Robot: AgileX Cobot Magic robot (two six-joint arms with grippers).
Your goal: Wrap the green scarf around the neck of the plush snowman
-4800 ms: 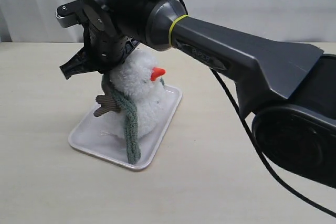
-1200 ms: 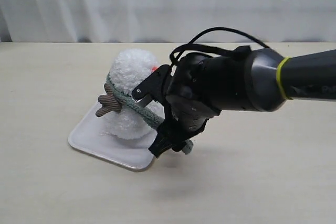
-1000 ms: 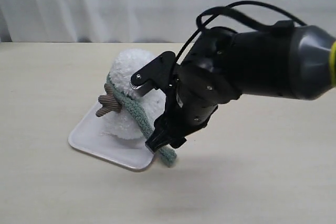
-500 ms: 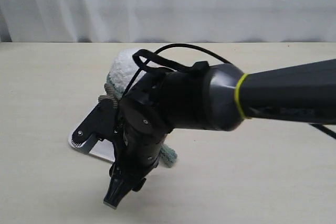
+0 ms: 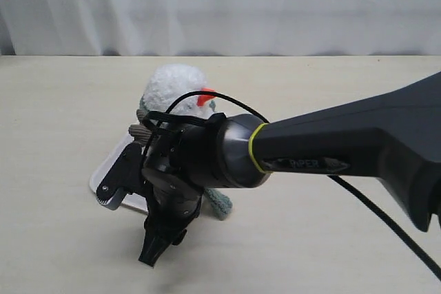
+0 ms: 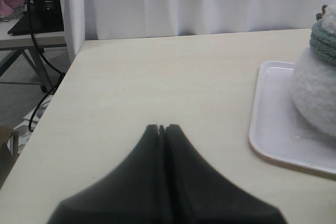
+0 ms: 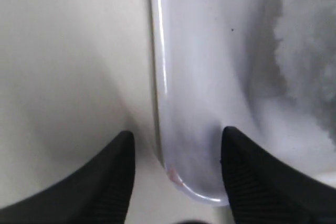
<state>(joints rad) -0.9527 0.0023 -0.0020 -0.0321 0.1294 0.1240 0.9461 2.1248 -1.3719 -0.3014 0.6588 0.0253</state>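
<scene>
Two sets: right jaws apart, straddling a corner of the white rectangular tray (image 7: 176,51); left jaws together over open beige table (image 6: 157,77) — fluffy white plush snowman (image 5: 172,87) on tray, fuzzy grey-green scarf (image 6: 323,43) round its neck.

left gripper (image 6: 161,128): jaws together | right gripper (image 7: 177,134): jaws spread, empty

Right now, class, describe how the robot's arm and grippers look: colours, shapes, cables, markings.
The right arm is dark grey, tapering, with a yellow-green ring, faint lettering and a black cable. The right gripper has black ribbed fingers. The left gripper is black, wedge-shaped.
</scene>
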